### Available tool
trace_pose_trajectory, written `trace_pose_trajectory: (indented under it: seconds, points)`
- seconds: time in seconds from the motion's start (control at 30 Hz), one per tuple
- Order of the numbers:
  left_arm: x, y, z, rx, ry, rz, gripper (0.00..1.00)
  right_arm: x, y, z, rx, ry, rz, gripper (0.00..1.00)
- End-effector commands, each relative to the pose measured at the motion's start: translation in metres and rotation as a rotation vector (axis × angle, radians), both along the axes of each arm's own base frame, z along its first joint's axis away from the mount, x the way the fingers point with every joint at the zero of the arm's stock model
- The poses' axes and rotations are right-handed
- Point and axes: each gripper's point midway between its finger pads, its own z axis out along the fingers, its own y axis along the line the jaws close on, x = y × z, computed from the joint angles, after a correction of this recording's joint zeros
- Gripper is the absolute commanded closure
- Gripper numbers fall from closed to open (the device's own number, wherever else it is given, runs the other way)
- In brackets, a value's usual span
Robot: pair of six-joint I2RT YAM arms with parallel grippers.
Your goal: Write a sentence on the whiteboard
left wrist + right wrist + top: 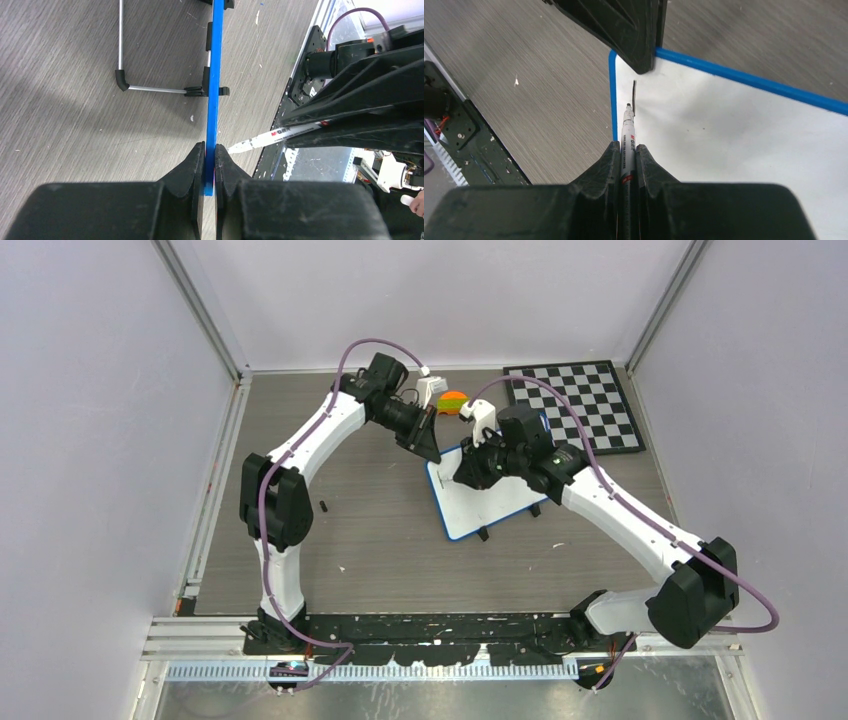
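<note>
The whiteboard (490, 508), white with a blue rim, stands tilted at mid-table. My left gripper (433, 447) is shut on its far-left corner; in the left wrist view the blue rim (214, 90) runs edge-on between my fingers, at my left gripper (210, 152). My right gripper (463, 473) is shut on a white marker (627, 135), tip on the board near its left edge (734, 130). A short black stroke (633, 97) sits just beyond the tip. The marker also shows in the left wrist view (280, 134). My right gripper (626, 150) is over the board.
A black-and-white checkered board (585, 405) lies at the back right. An orange, green and red object (453, 401) sits behind the whiteboard. A small black piece (324, 506) lies on the table to the left. The board's metal stand leg (120, 50) rests on the table.
</note>
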Motion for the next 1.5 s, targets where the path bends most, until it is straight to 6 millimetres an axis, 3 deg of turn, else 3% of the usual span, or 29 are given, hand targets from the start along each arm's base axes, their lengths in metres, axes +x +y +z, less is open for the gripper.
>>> trace_pose_trajectory:
  seconds: [0.0,0.5,0.77,1.0,1.2,1.47]
  points:
    - [-0.001,0.0,0.025,-0.04,-0.063,0.003,1.0,0.008,0.01,0.039,0.067,-0.083,0.017,1.0]
    - [-0.002,0.0,0.025,-0.037,-0.066,0.006,1.0,0.019,0.01,0.018,0.036,-0.082,-0.009,1.0]
    - [-0.003,0.001,0.025,-0.035,-0.068,0.005,1.0,0.027,-0.006,0.018,0.006,-0.097,-0.063,1.0]
    - [-0.002,0.001,0.025,-0.033,-0.068,0.007,1.0,0.03,-0.022,0.022,0.011,-0.1,-0.098,1.0]
    - [-0.002,0.001,0.025,-0.034,-0.07,0.007,1.0,0.022,-0.017,0.027,0.033,-0.08,-0.059,1.0]
    - [-0.002,0.002,0.026,-0.033,-0.069,0.009,1.0,0.019,-0.01,0.05,0.074,-0.087,-0.015,1.0]
